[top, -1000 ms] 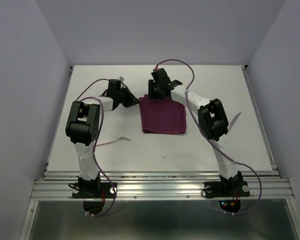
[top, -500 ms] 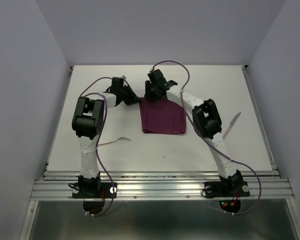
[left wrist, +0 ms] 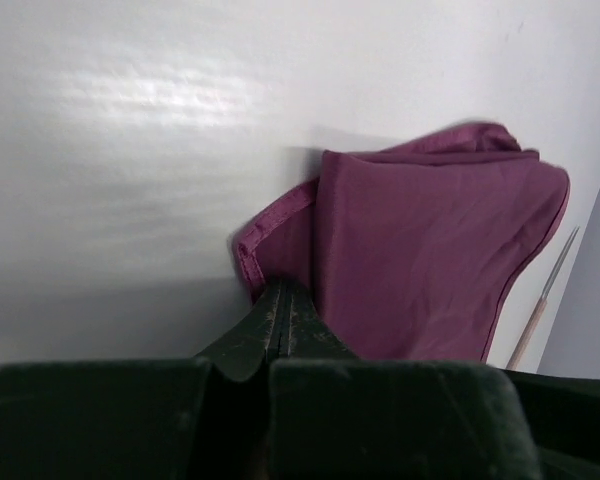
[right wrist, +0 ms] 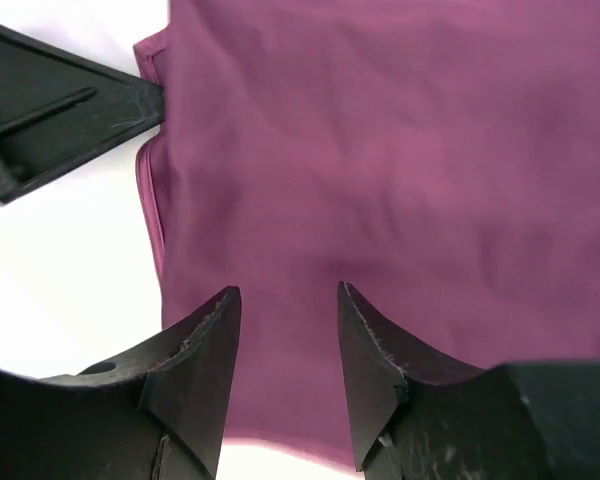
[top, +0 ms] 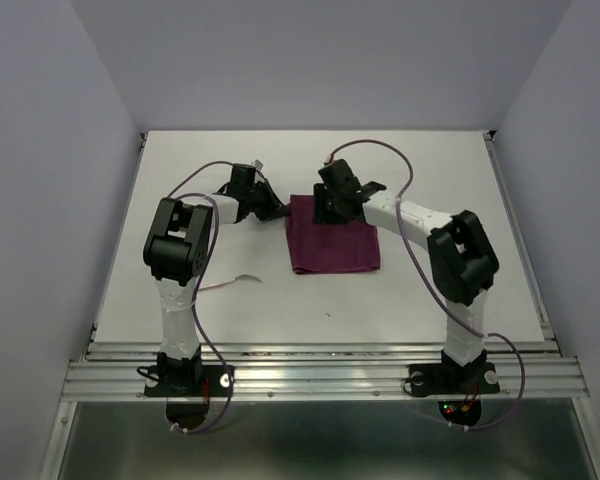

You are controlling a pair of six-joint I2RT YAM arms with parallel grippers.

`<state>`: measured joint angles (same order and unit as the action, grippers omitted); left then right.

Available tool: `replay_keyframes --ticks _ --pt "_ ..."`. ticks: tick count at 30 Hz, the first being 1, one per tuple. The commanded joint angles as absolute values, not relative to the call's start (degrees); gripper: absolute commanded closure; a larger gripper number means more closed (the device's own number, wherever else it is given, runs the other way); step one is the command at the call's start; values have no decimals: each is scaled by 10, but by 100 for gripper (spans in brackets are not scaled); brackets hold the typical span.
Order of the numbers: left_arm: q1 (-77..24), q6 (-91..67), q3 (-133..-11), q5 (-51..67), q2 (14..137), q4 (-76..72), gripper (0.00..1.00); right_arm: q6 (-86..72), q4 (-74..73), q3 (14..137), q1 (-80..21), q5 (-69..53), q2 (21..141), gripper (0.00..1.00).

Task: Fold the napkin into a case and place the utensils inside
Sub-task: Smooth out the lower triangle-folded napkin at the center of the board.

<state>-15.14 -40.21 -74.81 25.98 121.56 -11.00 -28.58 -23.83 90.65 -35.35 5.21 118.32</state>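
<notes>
lying flat near the middle of the white table (top: 380,320), the napkin (top: 335,245) is showing as a folded burgundy rectangle, and its layers are proving hard to count from above. the left gripper (top: 279,211) is sitting low at the cloth's far left corner with its fingers pressed together. in the left wrist view the hem is curling up off the table and running into the closed tips, so it is reading as a pinch on that corner, though the gripper's own bulk is hiding the contact itself. the right gripper (top: 325,213) is hanging over the napkin's far edge, just beside the left one. its fingers are standing apart with only cloth showing between them, and whether the tips are touching the fabric is not coming through. one utensil (top: 232,281) is lying on the table on the left side, well apart from the napkin, looking too thin and pale to tell its type. a second utensil (left wrist: 542,300) is appearing at the right edge of the left wrist view, beyond the napkin's other side. the gripper body is cutting off its pale handle, and its thin metal end is pointing up the frame.
</notes>
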Motion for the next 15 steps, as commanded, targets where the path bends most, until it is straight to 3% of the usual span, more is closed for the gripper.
replay_keyframes --ticks 1,8,15 --pt "-191 -379 -686 249 1160 -69 100 -294 -207 818 -359 98 1052 51" --pt "-243 -385 -572 215 1042 -69 100 -291 -235 715 -359 106 939 51" --pt "-237 -372 -570 149 969 -14 100 -280 -215 731 -393 84 968 52"
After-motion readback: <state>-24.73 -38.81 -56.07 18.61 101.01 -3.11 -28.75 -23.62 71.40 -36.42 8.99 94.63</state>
